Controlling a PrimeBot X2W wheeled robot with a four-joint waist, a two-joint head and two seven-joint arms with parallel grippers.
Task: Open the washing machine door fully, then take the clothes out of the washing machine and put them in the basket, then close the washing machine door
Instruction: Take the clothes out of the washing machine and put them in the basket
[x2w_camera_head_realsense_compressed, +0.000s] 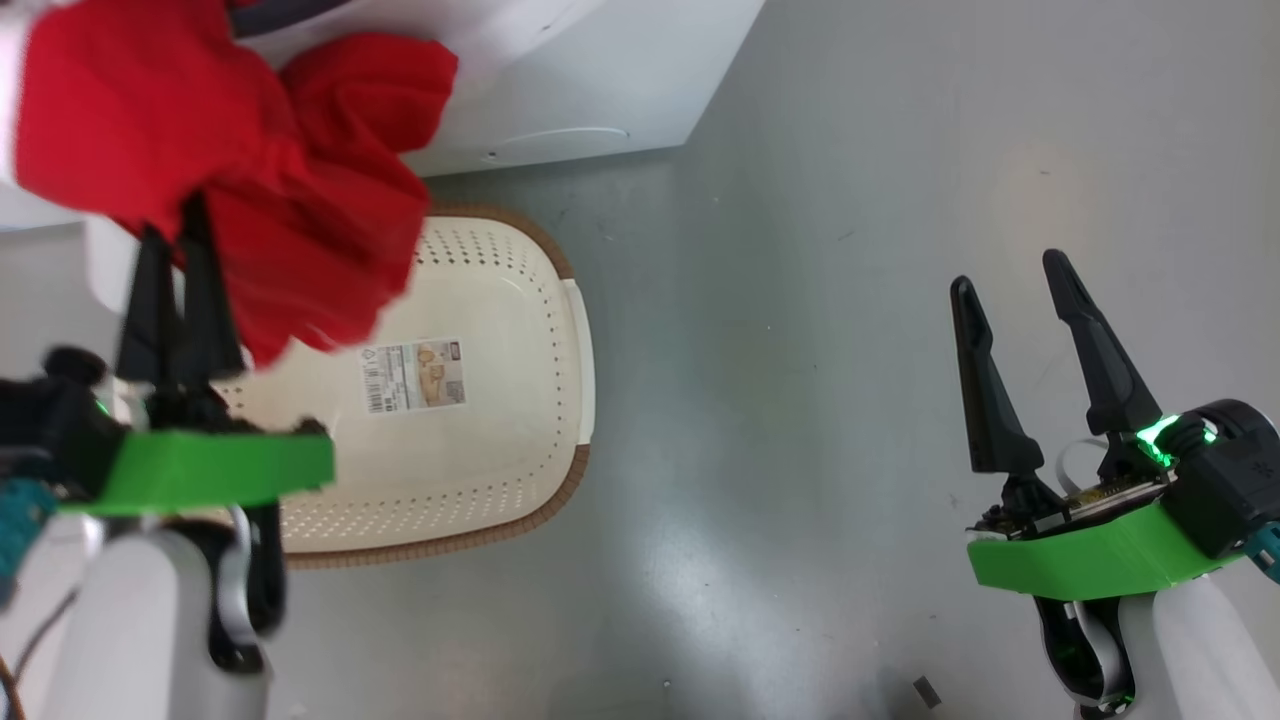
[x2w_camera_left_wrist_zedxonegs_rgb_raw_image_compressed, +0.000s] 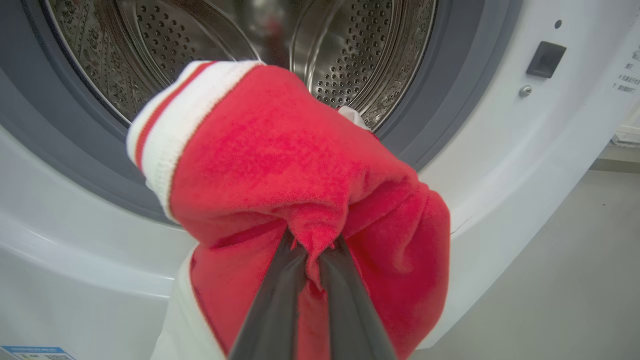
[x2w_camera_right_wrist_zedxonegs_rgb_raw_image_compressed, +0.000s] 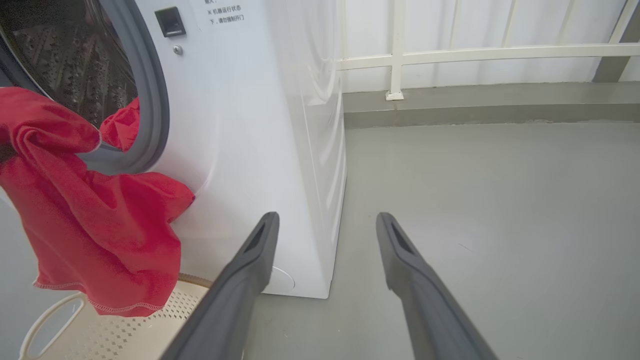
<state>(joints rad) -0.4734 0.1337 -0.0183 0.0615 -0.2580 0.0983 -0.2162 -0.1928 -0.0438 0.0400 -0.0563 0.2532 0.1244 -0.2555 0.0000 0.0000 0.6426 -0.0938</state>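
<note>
My left gripper (x2w_camera_head_realsense_compressed: 175, 235) is shut on a bunch of red clothes (x2w_camera_head_realsense_compressed: 230, 170), held up above the left part of the cream basket (x2w_camera_head_realsense_compressed: 500, 440). In the left wrist view the fingers (x2w_camera_left_wrist_zedxonegs_rgb_raw_image_compressed: 312, 245) pinch a fold of the red garment (x2w_camera_left_wrist_zedxonegs_rgb_raw_image_compressed: 280, 165), whose white striped trim shows, in front of the washing machine (x2w_camera_left_wrist_zedxonegs_rgb_raw_image_compressed: 500, 150) and its open steel drum. From the right wrist the garment (x2w_camera_right_wrist_zedxonegs_rgb_raw_image_compressed: 90, 225) hangs over the basket (x2w_camera_right_wrist_zedxonegs_rgb_raw_image_compressed: 125, 325), and more red fabric (x2w_camera_right_wrist_zedxonegs_rgb_raw_image_compressed: 122, 125) lies at the drum's mouth. My right gripper (x2w_camera_head_realsense_compressed: 1010, 270) stands open over bare floor. The washing machine door is out of view.
The basket sits on grey floor just in front of the washing machine (x2w_camera_head_realsense_compressed: 600, 90), with a paper label (x2w_camera_head_realsense_compressed: 415, 375) on its bottom. A white railing (x2w_camera_right_wrist_zedxonegs_rgb_raw_image_compressed: 450, 52) and a low kerb run behind the machine. Open floor lies to the right.
</note>
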